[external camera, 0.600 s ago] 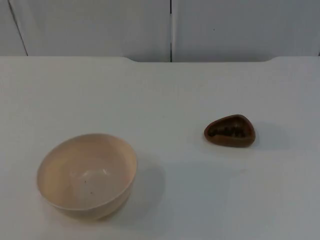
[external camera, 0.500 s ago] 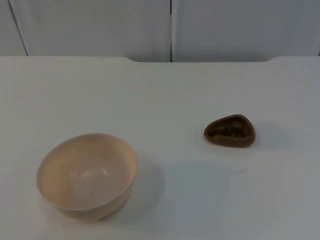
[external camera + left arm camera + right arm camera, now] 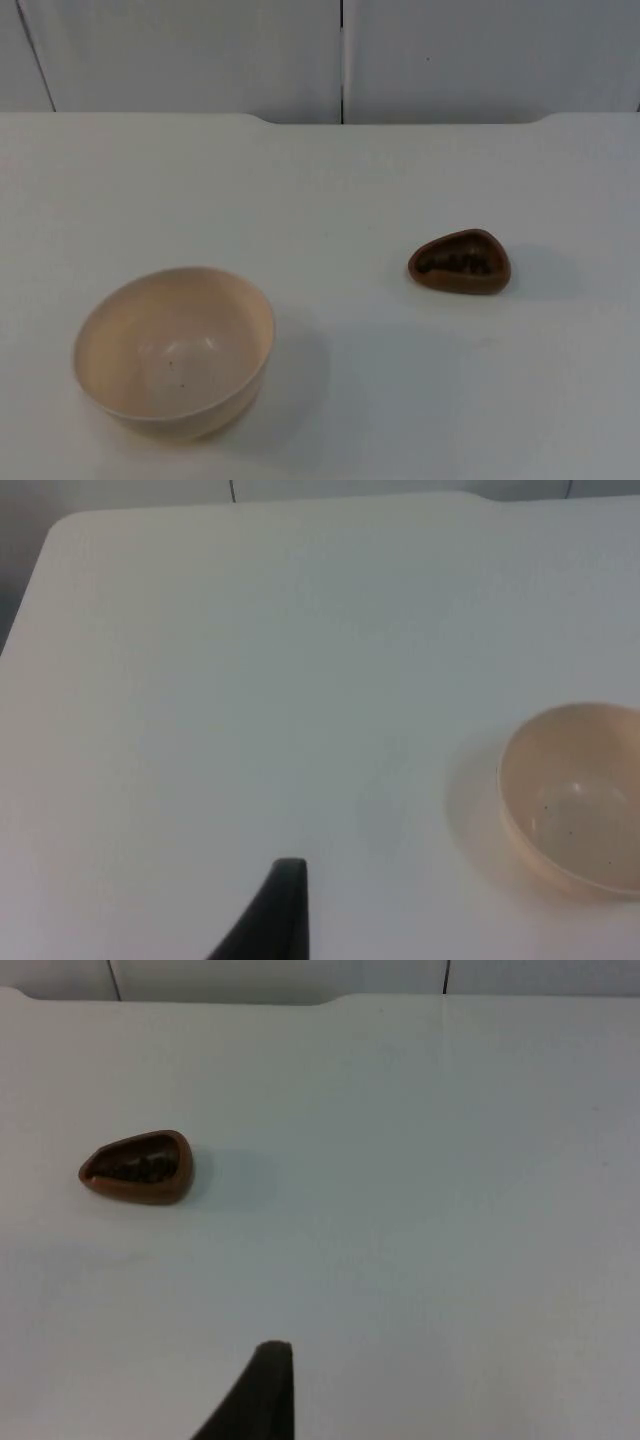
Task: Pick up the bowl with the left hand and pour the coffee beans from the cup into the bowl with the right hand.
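We cannot tell how the fingers of the left gripper (image 3: 285, 900) or right gripper (image 3: 265, 1385) stand; both hang over bare worktop (image 3: 330, 180). We judge nothing started: the bowl (image 3: 173, 348) sits near the front-left corner, the cup (image 3: 460, 262) of coffee beans (image 3: 455, 262) well apart toward the right edge. Next, our left arm must reach the bowl's rim.

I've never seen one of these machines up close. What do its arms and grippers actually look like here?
Little of them is visible. Each wrist view catches one fingertip: the left gripper's fingertip and the right gripper's fingertip are both plain matte black, narrow and tapering to a blunt squared end, without markings.
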Motion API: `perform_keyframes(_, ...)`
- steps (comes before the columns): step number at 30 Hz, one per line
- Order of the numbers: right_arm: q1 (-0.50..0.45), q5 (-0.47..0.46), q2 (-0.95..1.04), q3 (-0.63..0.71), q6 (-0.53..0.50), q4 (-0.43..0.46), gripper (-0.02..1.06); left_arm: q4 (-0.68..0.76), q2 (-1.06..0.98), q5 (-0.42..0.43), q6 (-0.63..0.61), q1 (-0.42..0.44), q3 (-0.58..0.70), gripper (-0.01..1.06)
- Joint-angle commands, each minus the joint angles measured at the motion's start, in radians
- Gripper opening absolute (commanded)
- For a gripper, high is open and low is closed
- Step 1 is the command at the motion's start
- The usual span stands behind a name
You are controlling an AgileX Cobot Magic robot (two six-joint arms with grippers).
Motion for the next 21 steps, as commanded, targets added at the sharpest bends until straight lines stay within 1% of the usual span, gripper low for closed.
perform_keyframes(1, -0.008, -0.007, -0.004, 0.007, -0.004, 0.000, 1.05, -0.014, 0.016, -0.014, -0.006, -0.002, -0.012, 1.05)
perform_keyframes(12, -0.008, -0.007, -0.004, 0.007, -0.004, 0.000, 1.05, -0.023, 0.063, -0.014, -0.006, -0.002, -0.013, 1.05)
perform_keyframes(21, -0.008, -0.007, -0.004, 0.007, -0.004, 0.000, 1.05, -0.023, 0.154, -0.027, -0.006, -0.002, -0.102, 1.05)
